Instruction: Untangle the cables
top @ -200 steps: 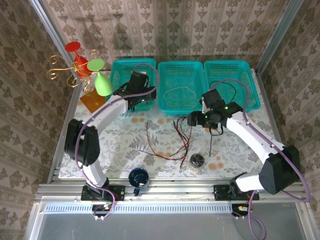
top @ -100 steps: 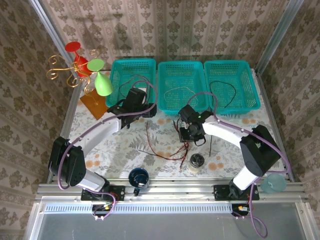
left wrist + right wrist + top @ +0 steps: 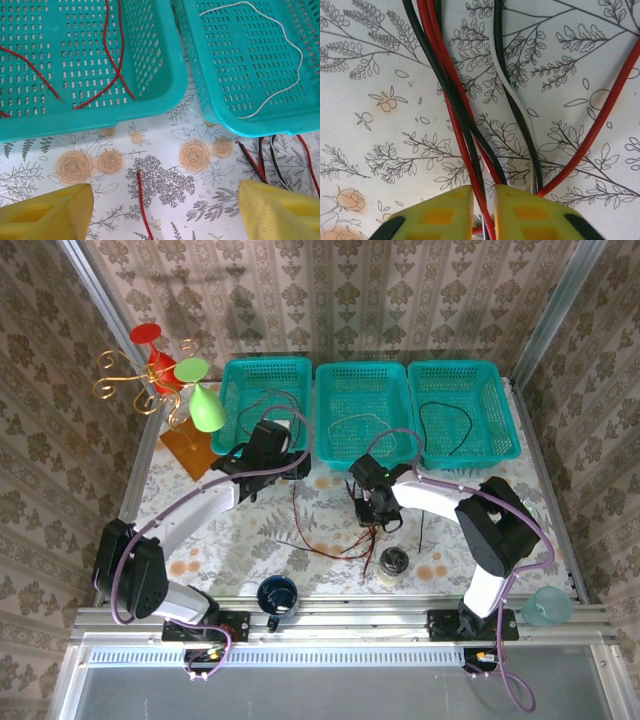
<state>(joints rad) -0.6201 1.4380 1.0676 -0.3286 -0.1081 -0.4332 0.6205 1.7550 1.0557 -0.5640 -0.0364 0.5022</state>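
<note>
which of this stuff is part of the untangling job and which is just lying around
Job: tangled cables on the table; red cables, white cable, black cable in the teal baskets.
Lying about: blue mug, small jar, glass stand, teal cup.

From where I stand, a tangle of thin red and black cables (image 3: 352,552) sprawls across the flowered tablecloth (image 3: 200,530). The right gripper (image 3: 373,508) is down on its far end, jaws closing on the cables. The left gripper (image 3: 268,465) hovers at the near rim of the left teal plastic mesh basket (image 3: 262,364), which holds red wires. The middle teal basket (image 3: 362,367) holds a cream wire (image 3: 362,418), and the right teal basket (image 3: 462,366) a black wire (image 3: 445,405). A dark blue mug (image 3: 277,595) and a small round dark jar (image 3: 394,561) stand near the front edge.
</note>
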